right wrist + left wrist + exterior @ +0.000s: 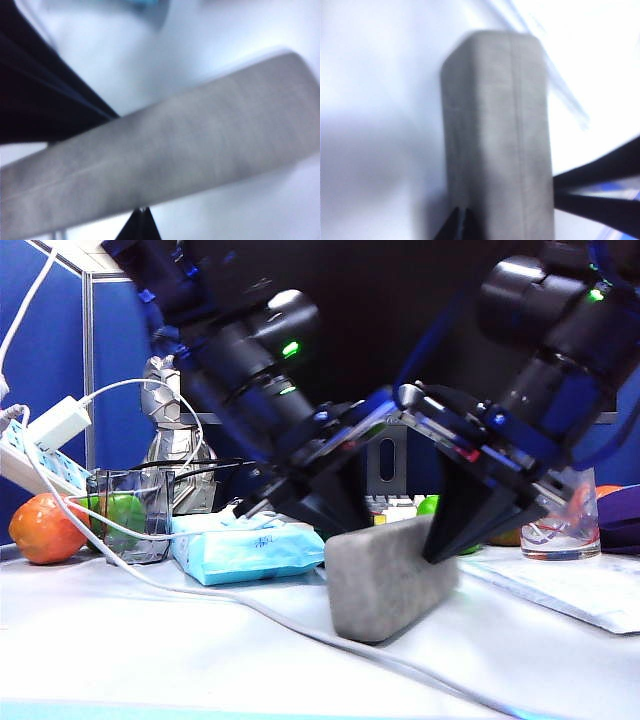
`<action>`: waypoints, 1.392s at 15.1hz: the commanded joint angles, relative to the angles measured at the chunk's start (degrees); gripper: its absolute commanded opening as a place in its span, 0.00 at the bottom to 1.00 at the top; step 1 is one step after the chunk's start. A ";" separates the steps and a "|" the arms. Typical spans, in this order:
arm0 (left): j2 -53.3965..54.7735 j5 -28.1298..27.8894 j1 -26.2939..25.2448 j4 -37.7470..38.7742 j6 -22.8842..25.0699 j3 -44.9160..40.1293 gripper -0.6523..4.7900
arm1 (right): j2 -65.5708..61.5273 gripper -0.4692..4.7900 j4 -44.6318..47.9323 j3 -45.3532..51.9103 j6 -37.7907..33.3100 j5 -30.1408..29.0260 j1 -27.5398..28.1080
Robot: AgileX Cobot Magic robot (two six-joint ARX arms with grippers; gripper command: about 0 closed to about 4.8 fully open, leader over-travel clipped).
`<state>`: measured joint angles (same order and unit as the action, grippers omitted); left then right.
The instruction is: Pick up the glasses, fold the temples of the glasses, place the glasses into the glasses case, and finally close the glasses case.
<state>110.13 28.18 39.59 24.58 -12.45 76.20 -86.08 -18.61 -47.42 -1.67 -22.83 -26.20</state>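
The glasses case lies closed on the white table, grey and felt-like, its seam showing in the left wrist view and the right wrist view. My left gripper is shut, its tips against the case's long side near one end. From the other side my right gripper is also shut, and its tips touch the case's edge. Neither holds anything. The glasses and their temples are hidden from every view.
A light-blue tissue pack lies left of the case, behind a white cable that crosses the table. Further left are a clear box and an orange fruit. At the right are a glass cup and a white pouch.
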 commanded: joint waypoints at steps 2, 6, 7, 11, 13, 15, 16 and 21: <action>-0.39 1.53 0.31 -0.57 0.15 0.09 0.11 | 1.25 0.09 2.89 -0.48 -0.02 1.20 -0.15; -4.57 -11.08 -0.15 1.07 0.02 0.11 0.11 | 10.32 0.09 0.79 -0.50 0.22 11.39 -0.15; -5.33 -11.06 -0.13 1.05 0.00 0.13 0.11 | 11.45 0.09 0.79 -0.50 0.17 11.19 -0.15; -6.99 -10.60 -0.02 1.57 -0.22 0.15 0.11 | 9.70 0.09 1.95 -0.44 0.22 6.03 -0.15; -6.99 -9.97 -0.02 1.95 -0.22 0.15 0.11 | 6.58 0.09 5.81 -0.46 0.20 0.61 -0.15; -6.99 -9.97 -0.02 2.80 -0.20 0.15 0.11 | 3.19 0.09 5.92 -0.48 -0.83 -0.24 -0.15; -6.99 -9.97 -0.02 3.26 -0.17 0.15 0.11 | 2.05 0.09 4.57 -0.48 -0.92 0.35 -0.15; -6.99 -9.97 -0.02 3.69 -0.17 0.15 0.11 | 1.11 0.09 -3.61 -0.46 -0.96 10.58 -0.15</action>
<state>103.48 17.89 39.51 28.34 -12.67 76.27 -84.18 -16.23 -48.73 -2.57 -16.71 -26.63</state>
